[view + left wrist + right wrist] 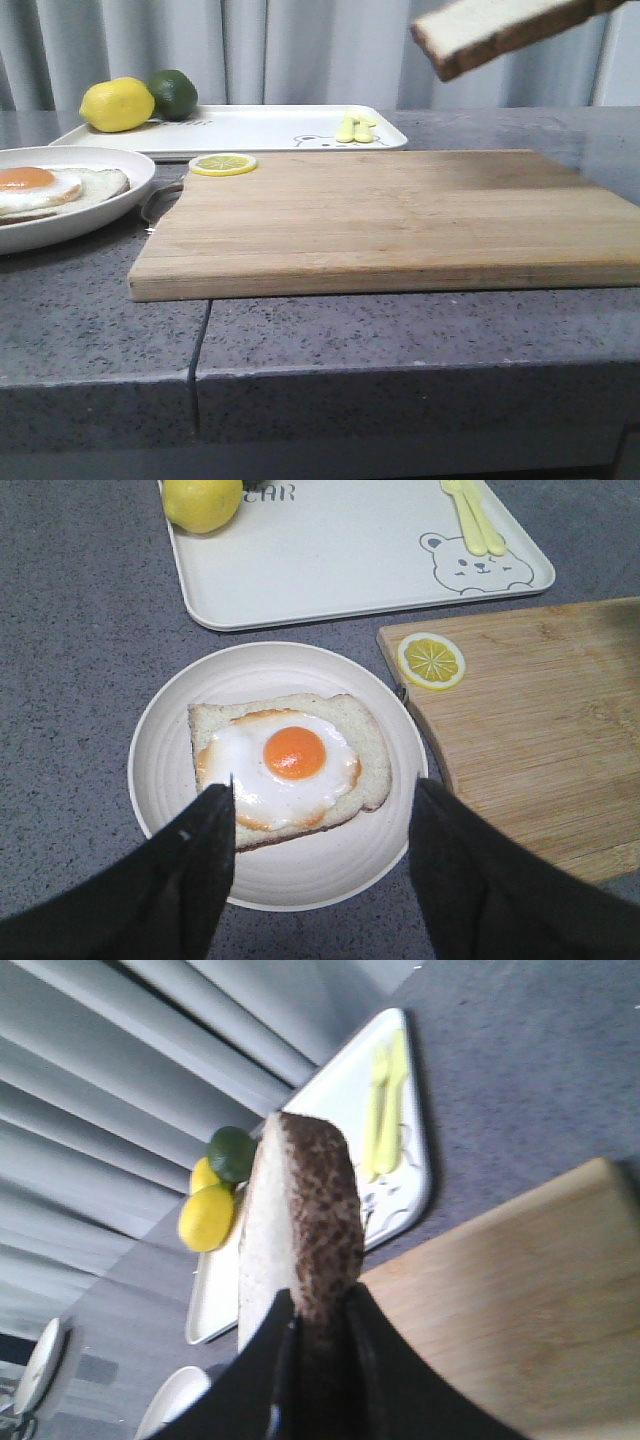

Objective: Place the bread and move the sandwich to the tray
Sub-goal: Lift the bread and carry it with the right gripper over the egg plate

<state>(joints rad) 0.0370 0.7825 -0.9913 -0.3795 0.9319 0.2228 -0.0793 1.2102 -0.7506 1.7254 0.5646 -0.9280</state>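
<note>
Front: bread (500, 30) held high at upper right, tilted, clear above the board (400, 215); the right gripper itself is out of frame. Plate (120, 165) at far left carries the egg (35, 185) on its slice, uncovered. Tray (270, 128) lies behind the board, with lemon (117, 104) and avocado (174, 93) at its left end and a yellow utensil (357, 128) near the bear print. Lemon slice (223, 164) sits on the board's back left corner.

Left wrist: left gripper (322, 825) partly open, holding nothing, hovering over the plate's near rim with the egg slice between the finger lines. Likely staged for the later sandwich move.

Right wrist: right gripper (318, 1355) clamped on the bread's crust edge, slice standing on edge. An edge grip leaves the faces free, so it can be laid flat on the egg. Bread is well apart from the plate; topping not yet done.
</note>
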